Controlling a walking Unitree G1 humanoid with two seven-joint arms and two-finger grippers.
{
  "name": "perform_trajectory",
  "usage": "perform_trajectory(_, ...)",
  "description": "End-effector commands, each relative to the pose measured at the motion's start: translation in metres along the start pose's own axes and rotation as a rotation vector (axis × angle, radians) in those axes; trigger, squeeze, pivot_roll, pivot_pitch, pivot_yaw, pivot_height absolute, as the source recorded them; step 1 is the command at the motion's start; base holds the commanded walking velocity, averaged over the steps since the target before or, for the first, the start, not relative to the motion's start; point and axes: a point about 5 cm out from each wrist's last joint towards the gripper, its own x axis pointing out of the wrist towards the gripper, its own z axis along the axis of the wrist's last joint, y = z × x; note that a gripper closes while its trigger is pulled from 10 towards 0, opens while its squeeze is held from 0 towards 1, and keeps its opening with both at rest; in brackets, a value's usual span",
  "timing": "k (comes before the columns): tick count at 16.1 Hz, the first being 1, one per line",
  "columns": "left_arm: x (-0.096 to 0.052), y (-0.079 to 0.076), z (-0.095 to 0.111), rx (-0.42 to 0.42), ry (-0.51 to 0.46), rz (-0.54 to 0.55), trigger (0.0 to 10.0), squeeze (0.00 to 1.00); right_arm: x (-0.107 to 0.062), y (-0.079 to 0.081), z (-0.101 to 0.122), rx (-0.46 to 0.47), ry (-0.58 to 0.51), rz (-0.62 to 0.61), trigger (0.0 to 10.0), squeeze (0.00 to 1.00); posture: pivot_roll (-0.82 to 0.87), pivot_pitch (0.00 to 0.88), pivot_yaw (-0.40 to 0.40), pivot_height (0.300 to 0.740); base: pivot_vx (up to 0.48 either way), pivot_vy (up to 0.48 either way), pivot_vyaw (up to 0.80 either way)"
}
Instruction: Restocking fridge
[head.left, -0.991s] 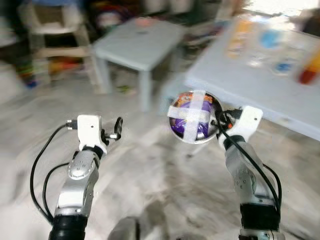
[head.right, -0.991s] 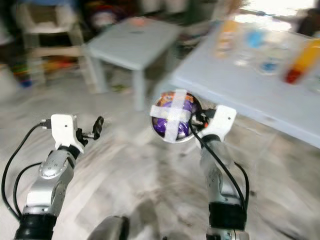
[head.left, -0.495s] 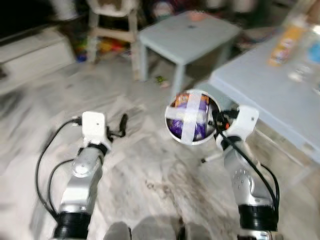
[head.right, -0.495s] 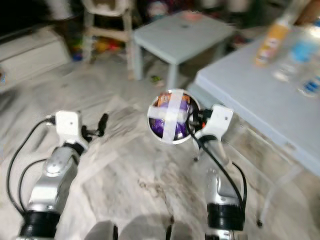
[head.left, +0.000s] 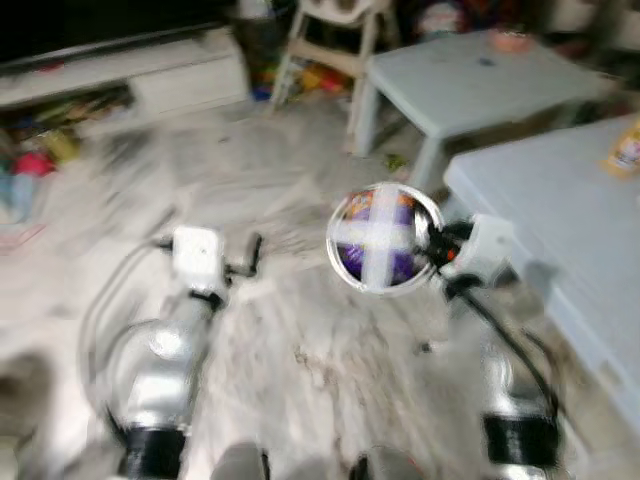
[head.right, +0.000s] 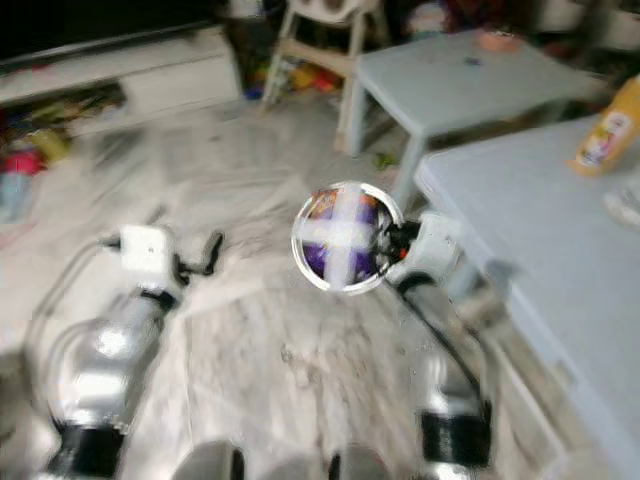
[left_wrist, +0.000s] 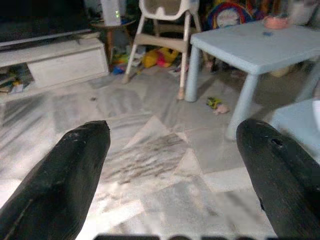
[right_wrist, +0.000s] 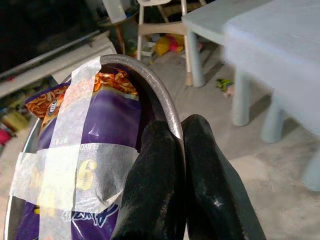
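The right gripper (right_wrist: 172, 137) pinches the rim of a metal bowl (head.left: 384, 240) holding a taped purple packet (right_wrist: 75, 165) above open marble floor (left_wrist: 150, 165), near the long table's edge (head.right: 470, 235), while the left gripper (left_wrist: 175, 150) hangs wide open, empty.

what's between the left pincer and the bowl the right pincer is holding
Only bare marble floor, seen in the left eye view between the open left pincer and the taped bowl in the right pincer.

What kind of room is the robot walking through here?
Most likely a home living or play room: a child's high chair with toys on the marble floor, a low light-blue table, and a low white TV-style cabinet.
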Motion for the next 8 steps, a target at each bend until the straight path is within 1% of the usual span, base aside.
perform_trajectory(1,-0.003,0.014,0.002,0.003,-0.008,0.038,10.0,0.0,0.0,0.004,0.011,0.004,-0.052,0.019,10.0,0.0,-0.08,0.051,-0.009,0.74,0.0,0.0,0.8)
perform_trajectory(2,-0.012,0.026,-0.003,0.036,0.0,0.052,10.0,0.0,-0.002,0.0,0.016,0.009,-0.091,0.01,10.0,0.0,-0.07,0.049,-0.004,0.74,0.0,0.0,0.8)
perform_trajectory(3,-0.017,0.032,-0.008,0.056,0.01,0.07,10.0,0.0,-0.003,-0.002,0.017,0.011,-0.102,0.003,10.0,0.0,-0.07,0.049,-0.003,0.74,0.0,0.0,0.8)
perform_trajectory(4,-0.029,0.046,-0.015,0.059,0.033,0.105,10.0,0.0,-0.004,-0.005,0.016,0.013,-0.101,-0.004,10.0,0.0,-0.06,0.053,0.002,0.74,0.0,0.0,0.8)
perform_trajectory(6,-0.037,0.051,-0.021,0.021,0.06,0.096,10.0,0.0,-0.004,-0.006,0.015,0.015,-0.095,-0.009,10.0,0.0,-0.05,0.055,0.001,0.74,0.0,0.0,0.8)
perform_trajectory(7,-0.042,0.054,-0.022,0.039,0.055,0.127,10.0,0.0,-0.005,-0.002,0.013,0.011,-0.09,0.004,10.0,0.0,-0.05,0.055,0.001,0.74,0.0,0.0,0.8)
perform_trajectory(8,-0.042,0.054,-0.021,0.041,0.054,0.138,10.0,0.0,-0.005,-0.001,0.012,0.015,-0.087,0.01,10.0,0.0,-0.05,0.056,-0.003,0.74,0.0,0.0,0.8)
